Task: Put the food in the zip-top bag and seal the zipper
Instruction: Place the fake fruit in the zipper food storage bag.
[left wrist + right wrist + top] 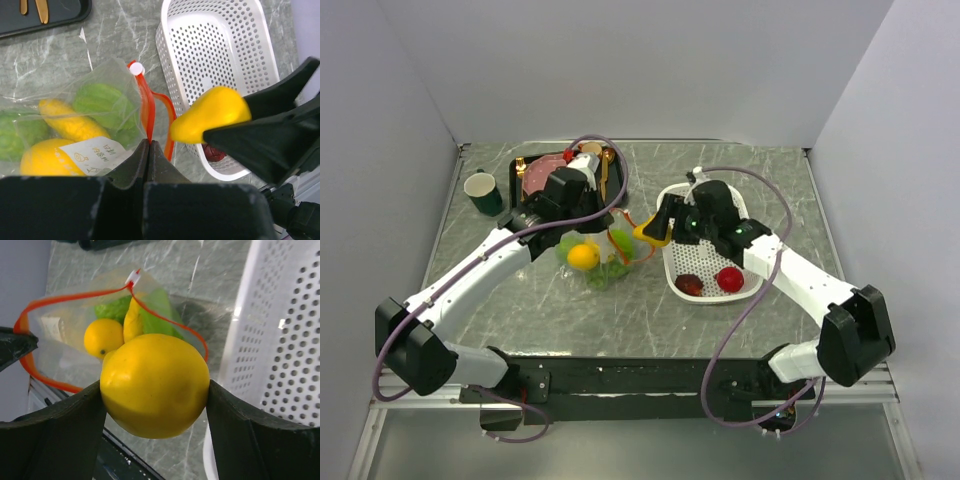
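The right gripper (155,390) is closed only as far as a lemon (155,382) lets it, its two dark fingers pressed against opposite sides of the fruit. Just ahead of the gripper, beyond the lemon, the zip-top bag (65,335) lies on the table (215,270) with its mouth gaping toward the fruit. The orange-red zipper (170,322) forms an open loop, with its white slider (132,276) at the far end. Inside the bag are a second lemon (102,337), a corn cob (131,320) and green pieces (160,307). Close on this gripper's right stands the white perforated basket (280,340).

The left gripper (149,149) has its jaws fully together, pinching the bag's mouth edge where the zipper strip runs into the tips. The bag spreads away to its left, and the held lemon hangs just beside it on the right, clear of the bag's mouth.

Only the left wrist view shows the printed label (95,150) on the bag near the jaws. It also shows, farther off, a corner of the black tray (60,15) with gold cutlery (37,7).

Only the top view shows all that is in the basket: a red piece (729,279) and a dark piece (689,285) lie at its near end, below the right gripper. It also shows a pink plate (542,178) on the tray behind the left gripper and a green cup (483,192) well off to that gripper's left.
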